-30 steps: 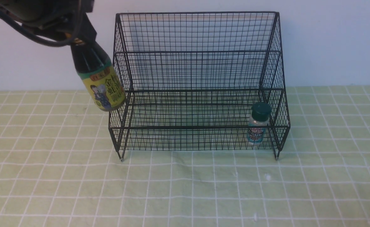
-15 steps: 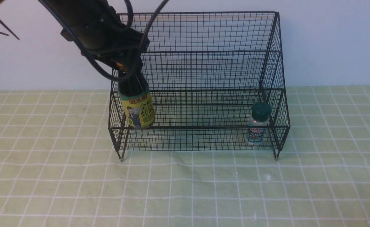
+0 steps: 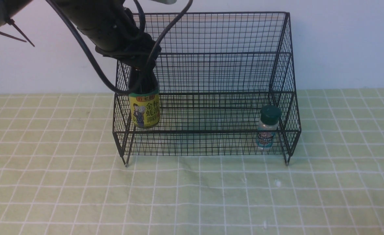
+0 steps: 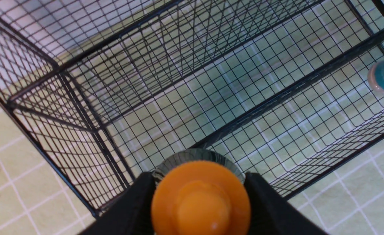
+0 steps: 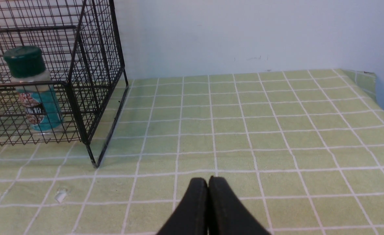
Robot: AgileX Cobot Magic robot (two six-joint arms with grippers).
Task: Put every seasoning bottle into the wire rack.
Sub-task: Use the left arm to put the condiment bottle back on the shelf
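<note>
Left jaws: set partly open and clamped on the neck of the dark-sauce bottle [image 3: 144, 109], with 1 jaw on each side just under the orange cap [image 4: 200, 202].
Right jaws: pressed fully together with nothing held, parked low over the counter [image 5: 276, 124], off the rack's right end.
Dark-sauce bottle: held upright inside the left end of the wire rack [image 3: 205, 13], over the front lower tier. Its base is seen just above the front rail, so it is judged not yet set down; contact cannot be confirmed.
Shaker: the small clear shaker [image 3: 267, 129] is stood upright at the right end of the lower tier, so 1 of 2 bottles is counted as placed.
Handling: the sauce bottle is judged rigid, smooth, fairly heavy and breakable, and liable to swing beneath a neck grip. The neck is judged the best hold, since the cap's flange stops it sliding through. The shaker is judged light and stiff, best taken around its body.
Front view: the label and the base against the rail are shown, but the grip is hidden by the left arm [image 3: 107, 26].
Left wrist view: the grip and cap are shown from above, but the base is hidden.
Right wrist view: the shut jaws are shown, and the shaker [image 5: 31, 94] from the side.
</note>
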